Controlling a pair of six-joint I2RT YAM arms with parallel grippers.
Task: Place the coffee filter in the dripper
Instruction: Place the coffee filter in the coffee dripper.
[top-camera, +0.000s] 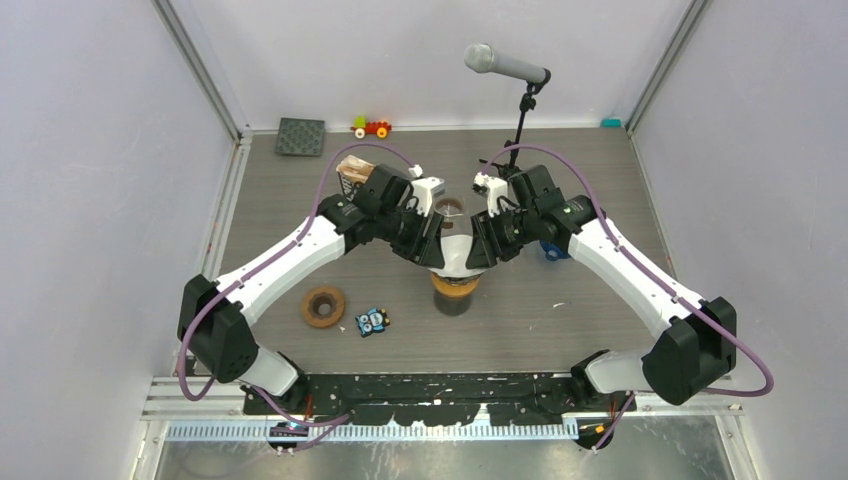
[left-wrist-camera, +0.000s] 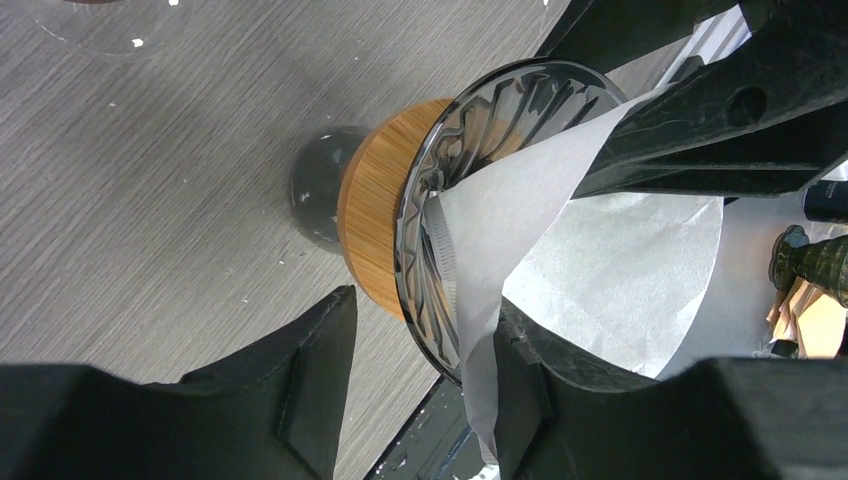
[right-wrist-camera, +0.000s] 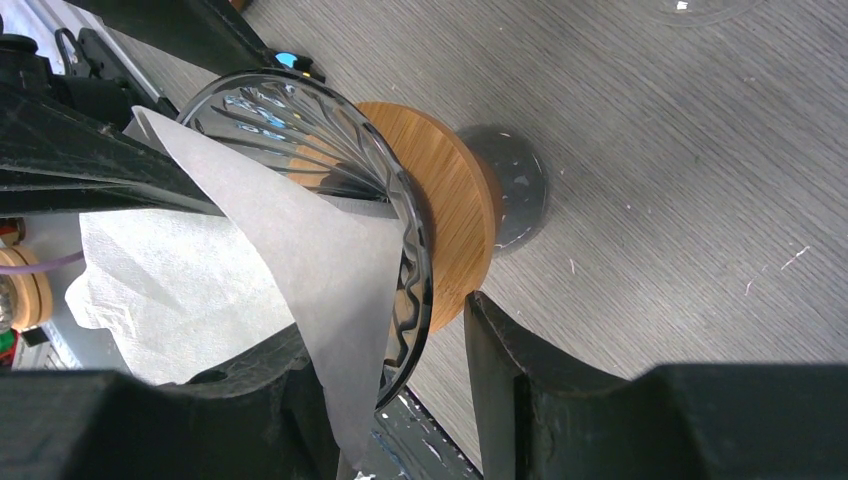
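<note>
**Top external view: two hands crowd the dripper**

Pale lilac walls close in a grey wood-grain surface. At its middle stands the glass dripper with a wooden collar. The white paper coffee filter sits in its mouth and stands out past the rim. The left hand and right hand each straddle rim and paper, fingers apart, unclamped, hiding most of it from above. A microphone, dark square mat and toy train stand at the far edge. A brown ring lies nearer.
</note>
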